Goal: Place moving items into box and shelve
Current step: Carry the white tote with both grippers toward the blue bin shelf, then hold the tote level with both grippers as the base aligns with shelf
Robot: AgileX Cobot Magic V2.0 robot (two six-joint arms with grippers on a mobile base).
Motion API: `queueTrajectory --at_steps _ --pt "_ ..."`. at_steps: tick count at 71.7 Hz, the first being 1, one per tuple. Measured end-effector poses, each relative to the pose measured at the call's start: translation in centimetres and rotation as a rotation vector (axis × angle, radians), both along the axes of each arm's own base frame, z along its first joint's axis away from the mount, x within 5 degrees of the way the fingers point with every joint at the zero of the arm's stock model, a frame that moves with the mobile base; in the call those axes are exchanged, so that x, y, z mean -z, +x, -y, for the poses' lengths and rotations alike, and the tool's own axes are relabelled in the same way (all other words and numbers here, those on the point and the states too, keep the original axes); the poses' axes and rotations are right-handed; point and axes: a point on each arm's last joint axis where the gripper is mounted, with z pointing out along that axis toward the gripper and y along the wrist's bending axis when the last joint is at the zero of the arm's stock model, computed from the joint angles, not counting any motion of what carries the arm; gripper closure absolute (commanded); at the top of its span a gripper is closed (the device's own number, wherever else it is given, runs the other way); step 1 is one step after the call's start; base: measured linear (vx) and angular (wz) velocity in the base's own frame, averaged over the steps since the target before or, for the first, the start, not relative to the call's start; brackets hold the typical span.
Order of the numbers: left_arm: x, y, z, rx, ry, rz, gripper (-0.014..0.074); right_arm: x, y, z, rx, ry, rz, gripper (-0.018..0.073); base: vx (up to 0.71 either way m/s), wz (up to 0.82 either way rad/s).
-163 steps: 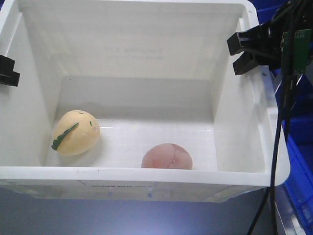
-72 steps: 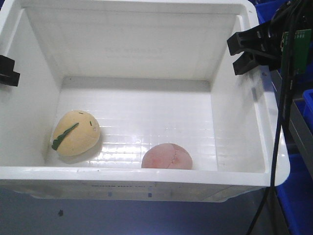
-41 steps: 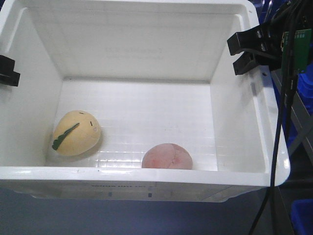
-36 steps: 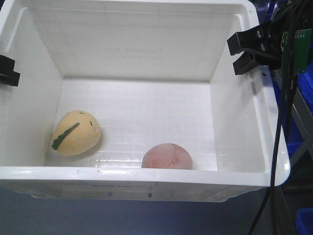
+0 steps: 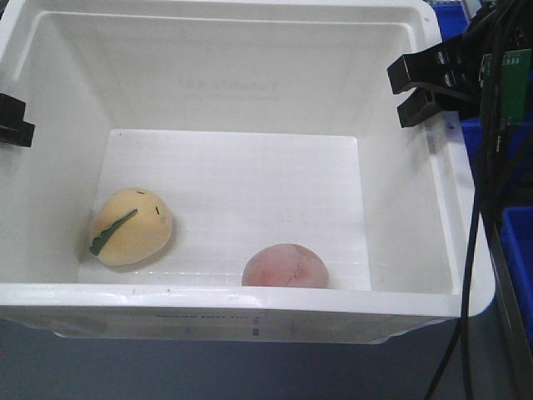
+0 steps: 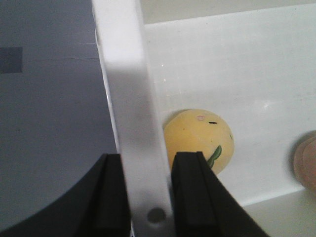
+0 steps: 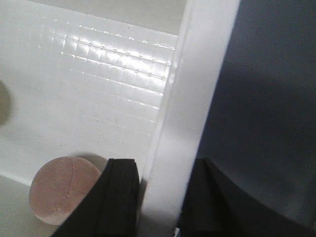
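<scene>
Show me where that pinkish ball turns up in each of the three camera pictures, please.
Front view: pinkish ball sits low centre, against the white box's near wall.
Left wrist view: only a sliver at the right edge.
Right wrist view: bottom left corner, on the box floor.
Shared landmark: the box's thick white rim, running up the middle of both wrist views.

1. Large white rectangular plastic tote: thick rim, grid-patterned floor.
2. On its floor, left side near the wall: pale yellow round plush ball with a green leaf strip.
3. Against the near wall, apart from it: pinkish-brown round plush ball.
</scene>
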Motion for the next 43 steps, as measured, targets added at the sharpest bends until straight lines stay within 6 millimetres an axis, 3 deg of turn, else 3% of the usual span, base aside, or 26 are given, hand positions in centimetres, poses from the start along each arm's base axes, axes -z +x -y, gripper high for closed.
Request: queueTrajectory --at_steps 43 --pt "0.01 0.10 0.02 0.000 -0.001 0.003 0.0613 0.00 0.01 0.03 0.001 -0.003 0.001 0.0571 0.36 0.47"
